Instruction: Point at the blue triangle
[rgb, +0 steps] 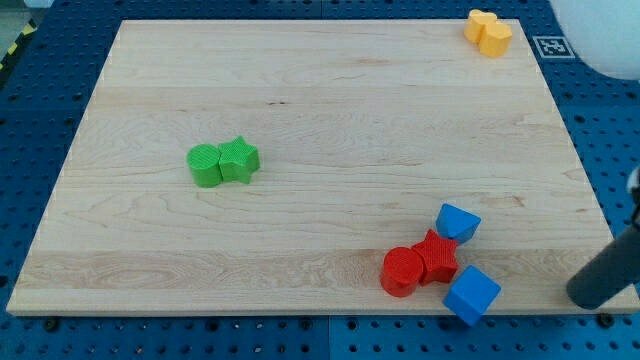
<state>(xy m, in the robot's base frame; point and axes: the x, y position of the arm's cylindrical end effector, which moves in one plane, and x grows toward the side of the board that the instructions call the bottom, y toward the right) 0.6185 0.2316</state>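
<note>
A blue triangle-like block (458, 221) lies near the board's bottom right and touches a red star block (436, 256). A red cylinder (402, 271) sits against the star's left side. A blue cube (471, 294) lies just below and right of the star. My dark rod comes in from the view's right edge, and my tip (582, 297) rests near the board's bottom right corner. It is about a hand's width right of the blue cube and touches no block. It is lower and well right of the blue triangle.
A green cylinder (205, 165) and a green star (239, 158) touch each other at the left middle. Two yellow blocks (488, 32) sit together at the top right corner. The wooden board (320, 90) lies on a blue perforated table.
</note>
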